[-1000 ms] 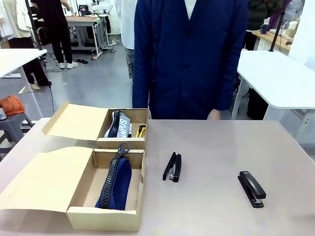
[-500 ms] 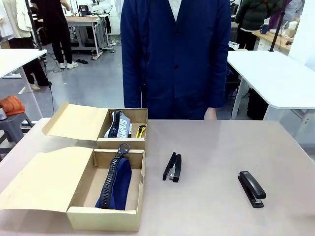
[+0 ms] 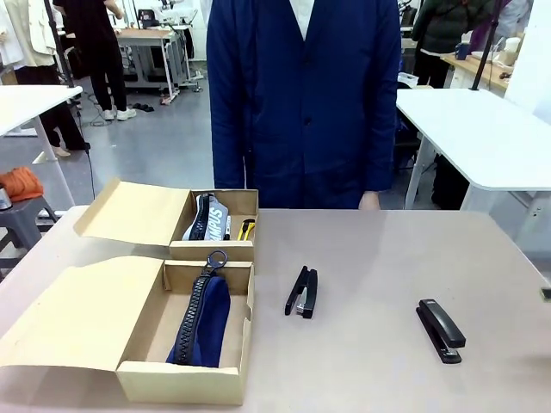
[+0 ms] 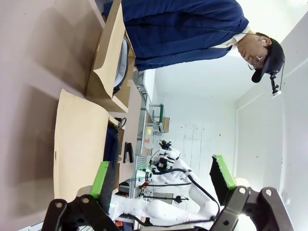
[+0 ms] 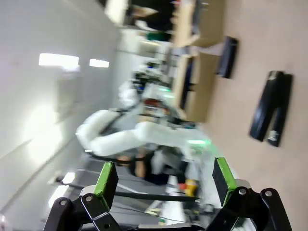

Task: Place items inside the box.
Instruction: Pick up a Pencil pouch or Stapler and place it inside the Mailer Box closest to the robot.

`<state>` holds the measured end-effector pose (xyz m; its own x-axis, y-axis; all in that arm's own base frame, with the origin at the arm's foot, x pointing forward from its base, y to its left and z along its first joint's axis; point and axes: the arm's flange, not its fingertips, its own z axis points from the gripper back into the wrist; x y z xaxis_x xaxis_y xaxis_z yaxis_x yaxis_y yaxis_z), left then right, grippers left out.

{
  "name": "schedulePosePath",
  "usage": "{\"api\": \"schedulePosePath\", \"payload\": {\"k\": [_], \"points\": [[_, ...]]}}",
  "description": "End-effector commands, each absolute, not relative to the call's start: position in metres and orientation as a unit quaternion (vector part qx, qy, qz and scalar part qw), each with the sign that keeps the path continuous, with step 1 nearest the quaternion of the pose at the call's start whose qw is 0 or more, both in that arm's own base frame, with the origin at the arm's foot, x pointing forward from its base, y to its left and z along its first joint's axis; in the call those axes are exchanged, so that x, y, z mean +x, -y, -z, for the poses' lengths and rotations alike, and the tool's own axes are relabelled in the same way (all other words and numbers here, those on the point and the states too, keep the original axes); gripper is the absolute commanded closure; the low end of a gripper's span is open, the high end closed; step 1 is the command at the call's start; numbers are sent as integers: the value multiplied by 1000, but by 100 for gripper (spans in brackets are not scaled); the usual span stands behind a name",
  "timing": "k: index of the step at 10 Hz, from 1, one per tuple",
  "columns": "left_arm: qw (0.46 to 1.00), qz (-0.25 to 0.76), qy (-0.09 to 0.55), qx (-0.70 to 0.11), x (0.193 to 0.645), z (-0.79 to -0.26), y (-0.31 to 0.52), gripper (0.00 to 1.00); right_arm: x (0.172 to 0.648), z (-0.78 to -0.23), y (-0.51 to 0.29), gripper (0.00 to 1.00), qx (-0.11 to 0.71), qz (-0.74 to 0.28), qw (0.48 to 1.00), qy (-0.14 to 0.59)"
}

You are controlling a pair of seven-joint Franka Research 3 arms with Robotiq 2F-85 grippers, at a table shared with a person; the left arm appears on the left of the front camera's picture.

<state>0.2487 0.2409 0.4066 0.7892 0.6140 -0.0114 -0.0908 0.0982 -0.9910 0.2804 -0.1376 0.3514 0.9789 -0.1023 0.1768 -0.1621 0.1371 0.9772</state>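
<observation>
Two open cardboard boxes stand at the table's left. In the near box [image 3: 185, 383] lies a navy zip pouch [image 3: 202, 318]. A light grey white-lettered pouch [image 3: 209, 217] and a yellow-and-black utility knife [image 3: 246, 229] sit in the far box [image 3: 211, 250]. One black stapler [image 3: 301, 292] lies mid-table, a second stapler [image 3: 441, 329] farther right. My left gripper [image 4: 161, 175] is open in the air, looking along the boxes' flaps [image 4: 79, 144]. In the blurred right wrist view my right gripper [image 5: 163, 177] is open too, with both staplers [image 5: 271, 113] beyond it.
A person in a blue coat [image 3: 306, 103] stands at the far edge, one hand [image 3: 370, 200] just behind the table [image 3: 379, 249]. A small dark tip [image 3: 547, 293] pokes in at the right edge. White tables [image 3: 482, 138] stand behind.
The person has shifted a little to picture left. A small dark tip has come in at the right edge. Boxes, pouches and staplers have not moved.
</observation>
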Motion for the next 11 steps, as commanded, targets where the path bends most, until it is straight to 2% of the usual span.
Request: {"api": "schedulePosePath", "payload": {"k": [1, 2, 3, 4, 5, 6, 7, 8, 9, 10, 11], "points": [[708, -239, 217, -628, 247, -407, -237, 0, 270, -416, 15, 0, 440, -93, 892, 30], [708, -239, 217, -628, 247, -407, -237, 0, 273, -419, -25, 0, 360, -114, 926, 8], [708, -239, 217, -628, 247, -407, -237, 0, 274, -414, -61, 0, 220, -111, 969, -6], [708, -239, 217, -628, 247, -407, -237, 0, 266, -407, -84, 0, 29, -113, 993, -30], [708, -239, 217, -628, 247, -407, -237, 0, 255, -408, -90, 0, -65, -107, 992, -28], [708, -239, 217, -628, 247, -407, -237, 0, 243, -419, -85, 0, -68, -88, 994, 6], [708, -239, 217, -628, 247, -407, -237, 0, 327, -459, -75, 0, 313, -89, 945, 43], [708, -239, 217, -628, 247, -407, -237, 0, 327, -459, -75, 0, 313, -89, 945, 43], [708, -239, 217, -628, 247, -407, -237, 0, 316, -458, -105, 0, 223, -96, 970, 34], [708, -239, 217, -628, 247, -407, -237, 0, 314, -454, -116, 0, 174, -111, 978, 23], [708, -239, 217, -628, 247, -407, -237, 0, 322, -448, -117, 0, 121, -80, 989, 16]]}}
